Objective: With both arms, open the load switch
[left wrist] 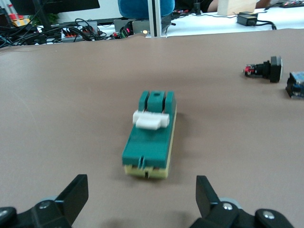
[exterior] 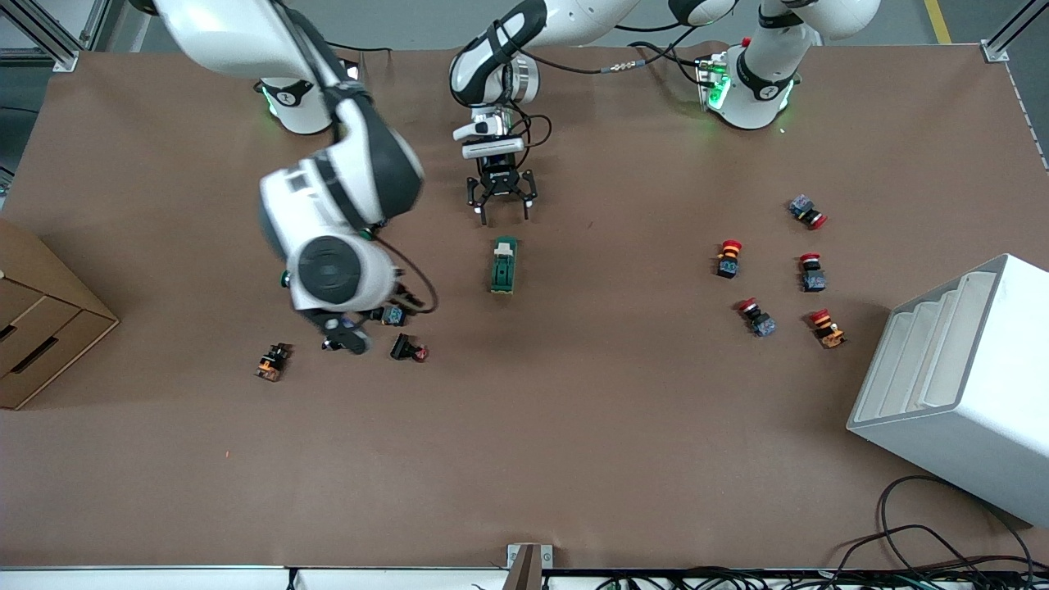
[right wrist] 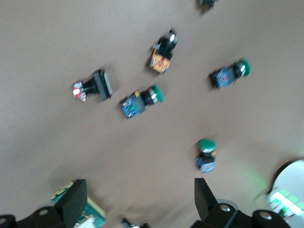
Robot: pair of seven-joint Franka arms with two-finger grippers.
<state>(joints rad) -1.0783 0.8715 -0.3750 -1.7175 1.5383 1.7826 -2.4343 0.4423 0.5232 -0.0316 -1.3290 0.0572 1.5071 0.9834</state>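
Note:
The load switch (exterior: pixel 503 266) is a dark-green block on a cream base, lying on the brown table near its middle. In the left wrist view the load switch (left wrist: pixel 148 142) has a white lever (left wrist: pixel 151 118) across its top. My left gripper (exterior: pixel 504 213) hangs open over bare table just short of one end of the switch, nothing between its fingers (left wrist: pixel 76 194). My right gripper (exterior: pixel 344 338) is open in the air over a group of small push buttons, toward the right arm's end. A corner of the switch (right wrist: pixel 80 209) shows beside one of its fingers (right wrist: pixel 76 197).
Green-capped push buttons (right wrist: pixel 142 100) and an orange-bodied one (exterior: pixel 273 361) lie under the right arm. Several red mushroom buttons (exterior: pixel 728 258) lie toward the left arm's end, with a white slotted rack (exterior: pixel 959 385) beside them. A cardboard box (exterior: pixel 41 328) stands at the right arm's end.

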